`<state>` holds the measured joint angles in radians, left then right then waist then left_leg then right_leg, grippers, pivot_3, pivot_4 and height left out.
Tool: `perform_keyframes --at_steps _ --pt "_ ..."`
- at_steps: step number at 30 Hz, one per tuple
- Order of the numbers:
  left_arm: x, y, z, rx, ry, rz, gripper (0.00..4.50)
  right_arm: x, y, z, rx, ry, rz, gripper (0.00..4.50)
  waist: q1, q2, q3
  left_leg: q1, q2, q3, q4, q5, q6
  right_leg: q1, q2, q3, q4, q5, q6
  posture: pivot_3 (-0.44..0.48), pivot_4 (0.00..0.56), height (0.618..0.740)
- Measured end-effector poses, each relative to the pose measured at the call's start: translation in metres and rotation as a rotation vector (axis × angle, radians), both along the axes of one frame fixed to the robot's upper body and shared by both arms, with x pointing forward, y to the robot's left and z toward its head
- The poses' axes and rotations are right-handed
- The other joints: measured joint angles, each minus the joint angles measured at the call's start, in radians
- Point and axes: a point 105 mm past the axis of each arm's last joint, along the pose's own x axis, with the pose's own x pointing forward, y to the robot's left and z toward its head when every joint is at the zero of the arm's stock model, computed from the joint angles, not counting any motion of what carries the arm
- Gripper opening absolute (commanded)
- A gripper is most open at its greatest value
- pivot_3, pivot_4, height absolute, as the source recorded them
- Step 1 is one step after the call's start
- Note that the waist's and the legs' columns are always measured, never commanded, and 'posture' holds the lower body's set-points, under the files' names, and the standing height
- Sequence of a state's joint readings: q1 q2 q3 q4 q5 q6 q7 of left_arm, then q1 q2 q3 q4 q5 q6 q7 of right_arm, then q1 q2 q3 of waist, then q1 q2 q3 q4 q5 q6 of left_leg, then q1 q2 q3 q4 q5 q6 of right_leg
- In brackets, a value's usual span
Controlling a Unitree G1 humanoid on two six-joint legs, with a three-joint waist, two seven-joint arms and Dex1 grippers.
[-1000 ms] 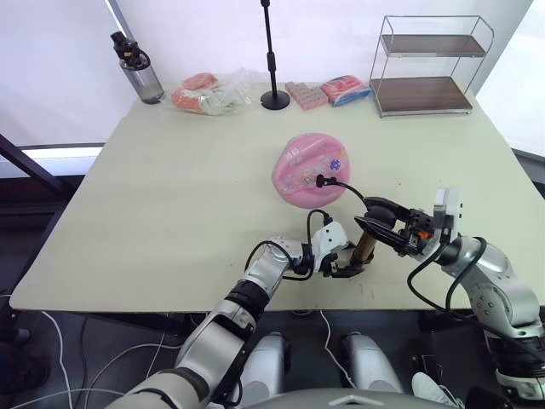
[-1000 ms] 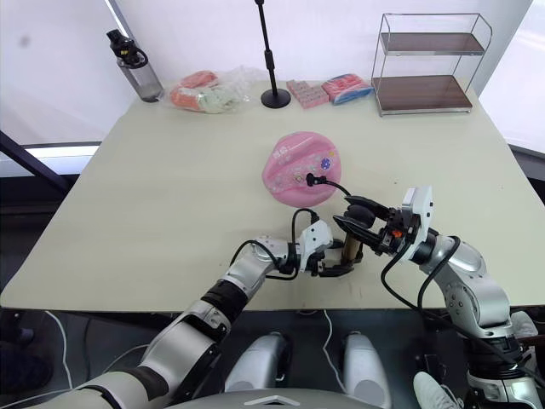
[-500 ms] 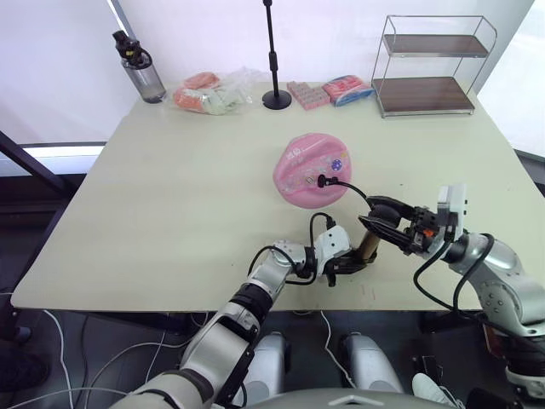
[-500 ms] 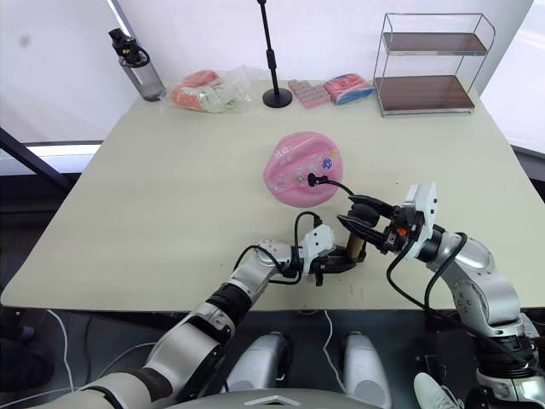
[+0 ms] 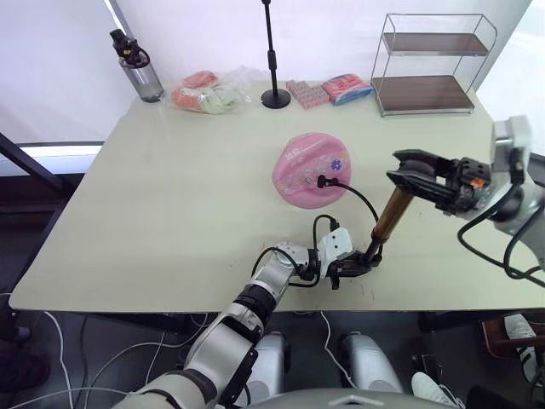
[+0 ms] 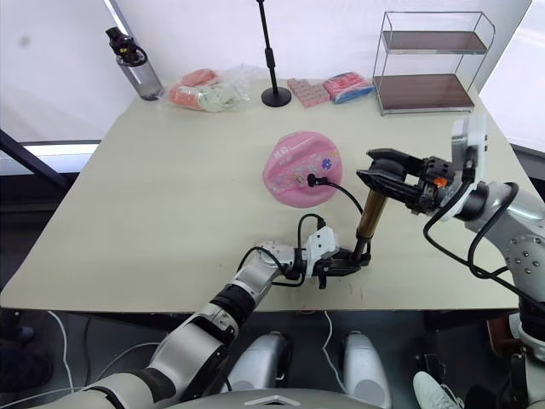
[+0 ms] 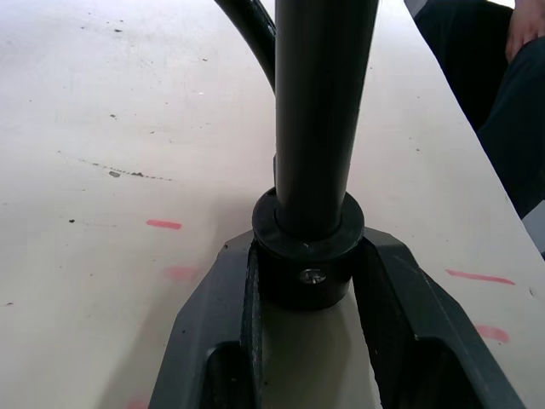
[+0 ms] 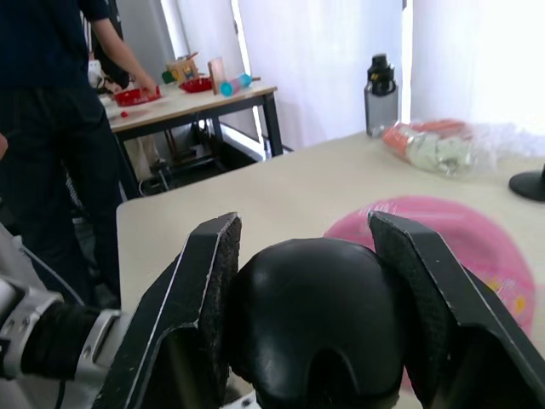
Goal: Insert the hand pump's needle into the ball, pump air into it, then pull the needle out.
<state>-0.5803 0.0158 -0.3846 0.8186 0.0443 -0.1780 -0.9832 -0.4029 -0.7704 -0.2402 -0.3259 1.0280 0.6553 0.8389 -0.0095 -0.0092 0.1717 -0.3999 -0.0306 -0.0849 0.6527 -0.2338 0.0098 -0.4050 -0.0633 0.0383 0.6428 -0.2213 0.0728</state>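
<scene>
We are mid-pumping: the hand pump [image 5: 387, 217] stands tilted near the tabletop's [image 5: 170, 213] front edge, its base clamped in our left end effector [image 7: 308, 281], its black handle [image 8: 317, 315] gripped by our right end effector [image 5: 415, 176] — raised high. The hose [image 5: 358, 194] reaches the pink ball [image 5: 308, 170] (needle apparently seated). Next, we judge, a steady push down

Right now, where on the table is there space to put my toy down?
The left side of the table, between the water bottle and the ball, is bare. It is crowded around the hand pump, near both grippers.
</scene>
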Motion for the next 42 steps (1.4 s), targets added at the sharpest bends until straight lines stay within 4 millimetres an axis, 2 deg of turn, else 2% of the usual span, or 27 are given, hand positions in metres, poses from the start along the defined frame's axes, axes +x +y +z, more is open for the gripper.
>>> perform_keyframes --at_steps 6,15,24,29,34,42 --pt "-0.001 -0.001 -0.001 -0.008 0.001 -0.013 1.04 -0.002 -0.004 0.028 0.046 -0.031 -0.012 1.92 0.002 0.0 0.0 0.0 0.0 0.0 0.0 0.0 0.0 0.0 0.0 0.0 0.0 0.0 0.0 0.0 0.15 0.731" --pt "-0.001 0.0 -0.002 -0.016 -0.014 -0.03 1.04 -0.001 -0.003 0.028 0.05 -0.004 -0.025 1.92 0.002 0.0 0.0 0.0 0.0 0.0 0.0 0.0 0.0 0.0 0.0 0.0 0.0 0.0 0.0 0.0 0.15 0.731" --pt "0.001 -0.005 -0.003 -0.03 -0.082 -0.017 1.03 -0.01 -0.003 0.031 0.008 -0.002 -0.01 1.92 0.008 0.0 0.0 0.0 0.0 0.0 0.0 0.0 0.0 0.0 0.0 0.0 0.0 0.0 0.001 0.0 0.15 0.731" --pt "0.003 -0.011 -0.003 -0.015 -0.103 -0.011 1.03 -0.029 0.001 0.027 -0.046 -0.056 0.021 1.92 0.025 0.0 -0.001 0.001 0.0 0.0 0.001 0.0 0.0 0.001 -0.001 -0.001 0.0 -0.001 0.003 0.0 0.15 0.731" --pt "0.003 -0.012 -0.005 -0.005 -0.109 -0.011 1.03 -0.034 0.004 0.022 -0.05 -0.091 0.017 1.92 0.025 0.0 -0.002 0.002 0.0 0.0 0.001 0.0 0.0 0.003 -0.001 -0.001 0.0 -0.002 0.005 0.0 0.15 0.731" --pt "0.002 -0.01 -0.012 0.014 -0.081 0.0 1.03 -0.038 0.007 -0.005 0.008 -0.159 -0.018 1.92 0.02 -0.01 -0.02 0.009 0.001 -0.003 0.001 0.0 0.0 0.011 0.0 -0.005 -0.002 -0.003 0.005 0.0 0.15 0.731"
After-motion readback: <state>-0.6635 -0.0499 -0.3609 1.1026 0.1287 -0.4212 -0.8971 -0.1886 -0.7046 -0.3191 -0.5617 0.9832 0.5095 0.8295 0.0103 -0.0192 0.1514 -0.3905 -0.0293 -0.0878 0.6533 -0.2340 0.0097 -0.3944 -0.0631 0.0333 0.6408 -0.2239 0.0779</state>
